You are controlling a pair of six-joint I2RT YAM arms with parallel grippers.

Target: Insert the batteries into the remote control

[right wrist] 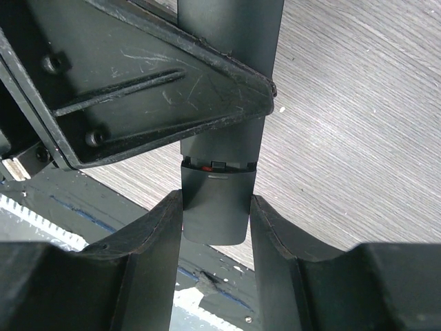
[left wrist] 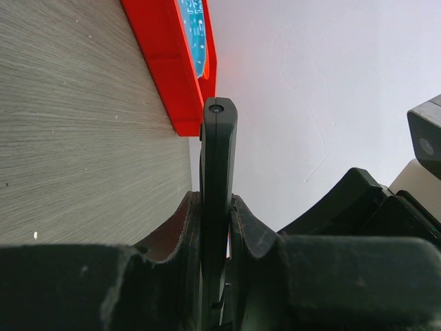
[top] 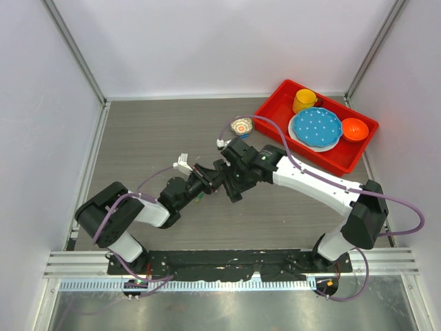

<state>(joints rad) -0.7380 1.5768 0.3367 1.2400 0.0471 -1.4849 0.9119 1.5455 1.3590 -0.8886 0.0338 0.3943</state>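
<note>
The remote control (left wrist: pixel 219 158) is a slim black bar, held edge-on and upright between the fingers of my left gripper (left wrist: pixel 219 227), which is shut on it. In the right wrist view its body (right wrist: pixel 231 41) runs down to an end cover (right wrist: pixel 215 207) that sits slightly apart at a seam. A sliver of a red battery (right wrist: pixel 207 167) shows in that seam. My right gripper (right wrist: pixel 216 221) is closed on the sides of this cover. The two grippers meet above the middle of the table, left (top: pixel 207 178) and right (top: pixel 231 181). Other batteries, a green and a blue one, are on the table.
A red tray (top: pixel 275 103) at the back right holds a yellow cup (top: pixel 303 101), a blue dotted plate (top: pixel 315 129) and an orange bowl (top: pixel 354 129). A small patterned bowl (top: pixel 241 125) stands just left of the tray. The tray edge (left wrist: pixel 165 62) also shows in the left wrist view.
</note>
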